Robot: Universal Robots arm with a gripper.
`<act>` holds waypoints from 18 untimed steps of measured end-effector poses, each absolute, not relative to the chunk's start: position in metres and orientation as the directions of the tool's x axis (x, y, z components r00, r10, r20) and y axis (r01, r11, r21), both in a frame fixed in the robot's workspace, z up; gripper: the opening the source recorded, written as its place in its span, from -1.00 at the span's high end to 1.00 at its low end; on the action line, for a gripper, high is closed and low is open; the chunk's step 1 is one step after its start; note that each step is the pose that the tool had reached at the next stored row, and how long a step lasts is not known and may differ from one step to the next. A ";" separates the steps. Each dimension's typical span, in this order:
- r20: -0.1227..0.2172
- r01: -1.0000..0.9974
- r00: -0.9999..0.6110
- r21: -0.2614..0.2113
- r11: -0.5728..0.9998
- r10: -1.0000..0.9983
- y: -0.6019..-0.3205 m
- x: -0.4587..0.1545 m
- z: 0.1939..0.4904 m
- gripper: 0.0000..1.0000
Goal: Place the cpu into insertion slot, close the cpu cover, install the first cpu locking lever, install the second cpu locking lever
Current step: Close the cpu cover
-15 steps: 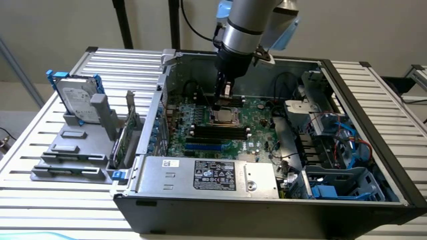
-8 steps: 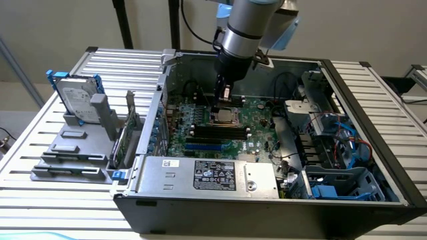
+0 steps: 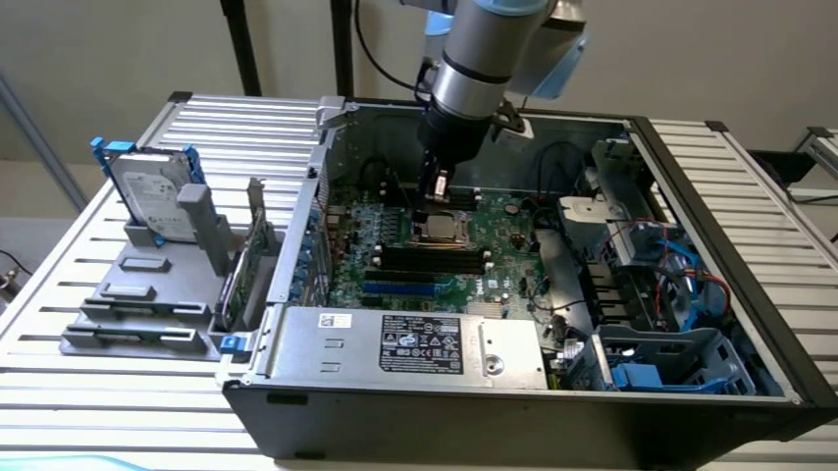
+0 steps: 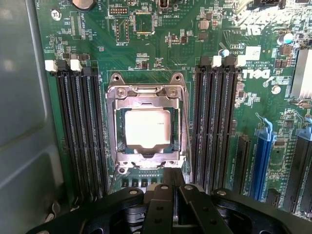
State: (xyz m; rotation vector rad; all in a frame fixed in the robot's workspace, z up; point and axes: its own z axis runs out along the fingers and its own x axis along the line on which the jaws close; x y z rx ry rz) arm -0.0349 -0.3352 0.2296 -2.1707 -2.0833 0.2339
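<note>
gripper (image 4: 171, 185) parked over seated cpu (image 4: 147, 127), fingers pressed together, nothing pinched

ext view: arm (image 3: 478, 59) reaches into open pc case (image 3: 524, 422) at upper ctr of frame, tip right above the insertion slot (image 3: 443, 229) on the green board (image 3: 504, 221). wrist view: cpu lies flat in slot w/ cpu cover (image 4: 146, 92) looking shut over it, just ahead of the fingertips. thin lever wire (image 4: 185, 131) runs lengthwise along the cover's side toward the gripper; can't tell if latched. white "dell" print (image 4: 261, 75) on board; psu label (image 3: 422, 343) unreadable.
</note>
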 end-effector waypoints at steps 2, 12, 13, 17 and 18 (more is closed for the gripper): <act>-0.016 0.980 0.040 -0.196 -0.042 0.999 -0.335 -0.037 0.229 0.79; 0.010 0.980 0.040 -0.197 -0.038 0.999 -0.336 -0.038 0.216 0.79; 0.011 0.980 0.040 -0.197 -0.037 0.999 -0.336 -0.038 0.214 0.79; 0.017 0.980 0.040 -0.197 -0.036 0.999 -0.336 -0.038 0.209 0.79; 0.018 0.980 0.040 -0.197 -0.036 0.999 -0.336 -0.038 0.208 0.79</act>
